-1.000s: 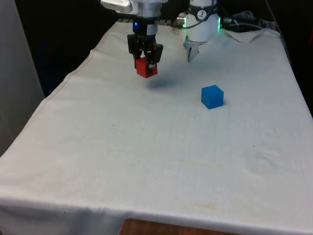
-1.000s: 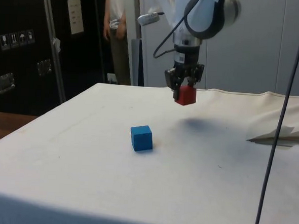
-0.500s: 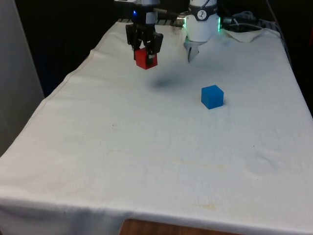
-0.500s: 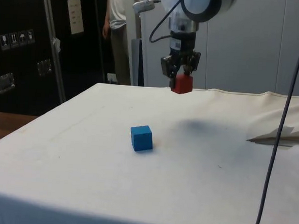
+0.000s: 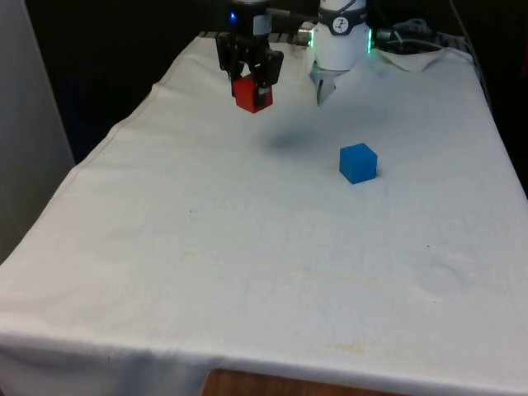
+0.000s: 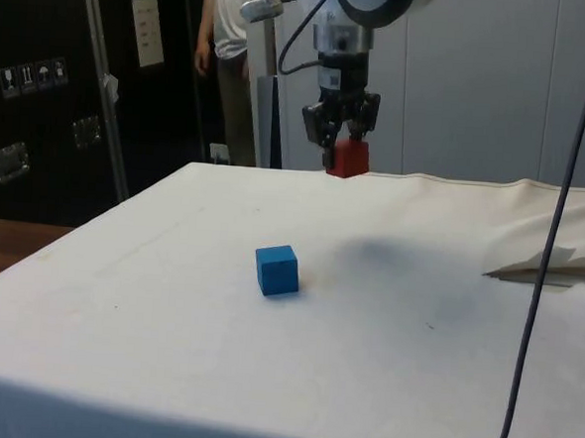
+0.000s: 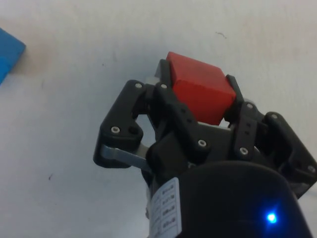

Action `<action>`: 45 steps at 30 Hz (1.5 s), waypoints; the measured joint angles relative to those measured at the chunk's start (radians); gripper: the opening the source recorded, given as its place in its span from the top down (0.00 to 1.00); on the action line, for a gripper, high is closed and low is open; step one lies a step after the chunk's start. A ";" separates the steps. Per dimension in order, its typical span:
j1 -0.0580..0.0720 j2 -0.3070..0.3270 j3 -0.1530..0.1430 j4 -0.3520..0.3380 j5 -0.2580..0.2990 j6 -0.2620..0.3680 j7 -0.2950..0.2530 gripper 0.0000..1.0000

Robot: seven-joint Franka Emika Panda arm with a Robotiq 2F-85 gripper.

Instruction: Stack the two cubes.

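My gripper (image 5: pixel 252 89) is shut on the red cube (image 5: pixel 252 94) and holds it well above the white cloth, towards the far end of the table. In the side view the red cube (image 6: pixel 348 159) hangs in the gripper (image 6: pixel 343 151) high over the table. The wrist view has the red cube (image 7: pixel 199 92) clamped between both black fingers (image 7: pixel 166 106). A blue cube (image 5: pixel 358 162) rests on the cloth, nearer the camera and to the front view's right of the gripper. The blue cube (image 6: pixel 276 270) stands alone in the side view, and one corner of this blue cube (image 7: pixel 9 53) reaches the wrist view's edge.
A person (image 6: pixel 227 36) stands behind the table's far end by the dark cabinets. A black cable (image 6: pixel 552 195) hangs down at the side view's right. A crumpled fold of cloth (image 6: pixel 548 262) lies near the robot's base.
The gripper has lifted the red cube higher and carried it a little towards the front view's right. The blue cube has stayed put.
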 measured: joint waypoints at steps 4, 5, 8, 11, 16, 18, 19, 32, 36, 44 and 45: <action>0.001 0.020 0.014 0.029 0.001 -0.027 0.001 0.96; 0.001 0.024 0.018 0.035 0.001 -0.032 0.001 0.96; 0.002 0.026 0.022 0.040 0.001 -0.038 0.001 0.96; 0.004 0.026 0.035 0.056 0.001 -0.069 0.001 0.96; 0.006 0.025 0.051 0.076 0.001 -0.107 -0.003 0.96; 0.007 0.025 0.058 0.083 0.001 -0.119 -0.007 0.96; 0.007 0.025 0.061 0.086 0.001 -0.125 -0.009 0.96; 0.009 0.034 0.108 0.133 0.001 -0.182 -0.032 0.96; 0.009 0.039 0.116 0.144 0.001 -0.192 -0.039 0.96; 0.009 0.050 0.139 0.171 0.002 -0.213 -0.051 0.96; 0.009 0.053 0.143 0.176 0.002 -0.215 -0.053 0.96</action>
